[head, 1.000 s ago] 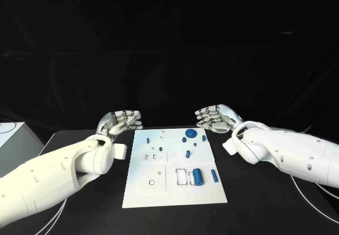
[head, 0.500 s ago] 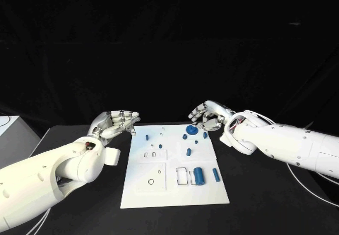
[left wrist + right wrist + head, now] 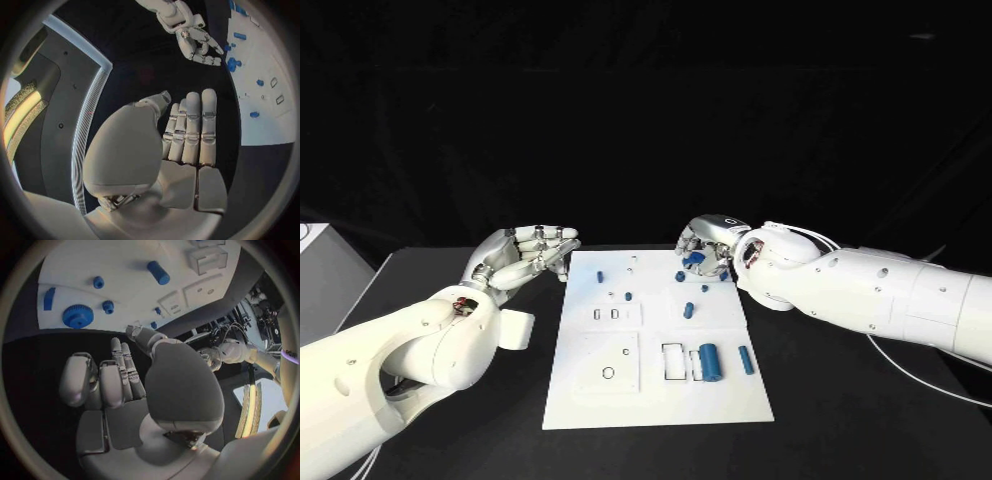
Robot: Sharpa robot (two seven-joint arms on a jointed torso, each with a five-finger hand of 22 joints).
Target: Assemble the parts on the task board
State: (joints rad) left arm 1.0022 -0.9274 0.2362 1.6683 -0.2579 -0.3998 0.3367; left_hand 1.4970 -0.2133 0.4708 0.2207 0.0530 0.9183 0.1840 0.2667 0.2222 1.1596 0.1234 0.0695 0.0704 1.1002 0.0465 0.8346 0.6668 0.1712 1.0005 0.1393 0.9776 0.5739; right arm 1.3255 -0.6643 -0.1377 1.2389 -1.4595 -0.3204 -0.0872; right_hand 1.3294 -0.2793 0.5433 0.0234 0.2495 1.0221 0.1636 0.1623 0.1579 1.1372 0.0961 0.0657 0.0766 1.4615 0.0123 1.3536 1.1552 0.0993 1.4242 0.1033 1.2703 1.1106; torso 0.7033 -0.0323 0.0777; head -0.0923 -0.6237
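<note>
Both hands empty at the far end of the task board [image 3: 653,400]; parts untouched.

The right hand [image 3: 705,248] is held over the board's far right corner, fingers loosely curled and apart, nothing grasped. A blue gear [image 3: 77,316] lies just beyond its fingertips, partly hidden behind them in the head view. A small blue peg [image 3: 688,310] lies nearer the robot from that hand, and a blue cylinder [image 3: 710,361] with a slim blue bar [image 3: 746,360] beside it lies nearer still. The left hand [image 3: 528,254] is held just off the board's far left corner, above the black table [image 3: 473,440], fingers extended side by side, released, nothing gripped. Small blue pieces [image 3: 600,276] stand on the board beside it.
</note>
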